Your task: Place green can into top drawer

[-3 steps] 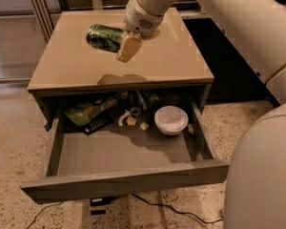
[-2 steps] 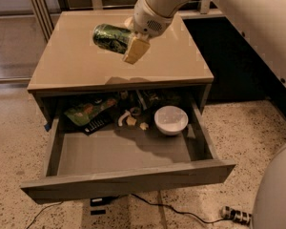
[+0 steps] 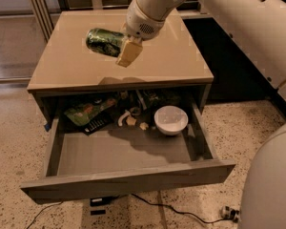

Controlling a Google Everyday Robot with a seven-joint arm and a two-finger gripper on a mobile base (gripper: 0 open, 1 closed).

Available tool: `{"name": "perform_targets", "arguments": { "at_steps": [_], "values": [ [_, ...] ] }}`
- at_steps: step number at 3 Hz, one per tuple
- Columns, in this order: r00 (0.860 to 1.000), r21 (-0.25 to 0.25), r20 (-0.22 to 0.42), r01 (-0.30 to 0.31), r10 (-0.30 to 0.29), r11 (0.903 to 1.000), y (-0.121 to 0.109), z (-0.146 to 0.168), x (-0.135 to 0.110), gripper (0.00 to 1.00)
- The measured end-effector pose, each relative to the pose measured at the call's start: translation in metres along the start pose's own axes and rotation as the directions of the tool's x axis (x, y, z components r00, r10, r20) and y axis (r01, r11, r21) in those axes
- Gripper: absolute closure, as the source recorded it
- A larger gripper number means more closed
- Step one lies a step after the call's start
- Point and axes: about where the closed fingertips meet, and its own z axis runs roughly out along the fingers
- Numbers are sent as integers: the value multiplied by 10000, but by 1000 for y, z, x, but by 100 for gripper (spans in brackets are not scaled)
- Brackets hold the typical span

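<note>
The green can (image 3: 102,40) is held on its side, in the air above the front left part of the tan cabinet top (image 3: 181,56). My gripper (image 3: 123,47) is shut on its right end, with a tan finger (image 3: 128,54) in front of it. The top drawer (image 3: 128,182) is pulled wide open below. Its front half is bare grey floor. The can hangs above the cabinet's front edge, higher than the drawer and behind its open part.
At the back of the drawer lie a flat green snack bag (image 3: 83,112), a white bowl (image 3: 171,119) and small pale items (image 3: 131,120). A cable (image 3: 181,213) runs over the speckled floor in front. My white arm fills the right side.
The gripper with the can has moved towards the front of the cabinet top and a little left. The camera view has not shifted.
</note>
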Motion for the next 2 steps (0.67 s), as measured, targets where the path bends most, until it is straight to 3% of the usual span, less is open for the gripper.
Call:
{"name": "perform_targets", "arguments": {
  "at_steps": [1, 2],
  "values": [
    [9997, -384, 182, 175, -168, 9991, 8, 20, -9, 100],
    [9997, -391, 186, 180, -172, 9991, 8, 20, -9, 100]
  ]
}}
